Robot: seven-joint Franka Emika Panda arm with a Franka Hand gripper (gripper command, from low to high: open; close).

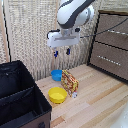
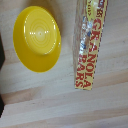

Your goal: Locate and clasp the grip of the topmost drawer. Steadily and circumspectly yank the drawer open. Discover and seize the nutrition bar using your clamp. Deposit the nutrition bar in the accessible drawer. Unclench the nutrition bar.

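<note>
1. Exterior view: the granola bar box (image 1: 70, 82) stands upright on the wooden table (image 1: 95, 100), to the right of the yellow bowl (image 1: 57, 94) and the blue bowl (image 1: 57, 75), close beside both.
2. Its faces are orange-red and yellow with busy print; the wrist view reads "GRANOLA BARS" along the box (image 2: 90, 45), with the yellow bowl (image 2: 37, 37) just beside it.
3. The gripper (image 1: 62, 52) hangs above the box, fingers apart and holding nothing, likely lining up for a grasp from above.
4. The dresser's top drawer (image 1: 111, 25) sits at the exterior view's right, well apart from the box; whether it is pulled out I cannot tell.
5. A black fabric box (image 1: 20, 100) fills the exterior view's lower left.
</note>
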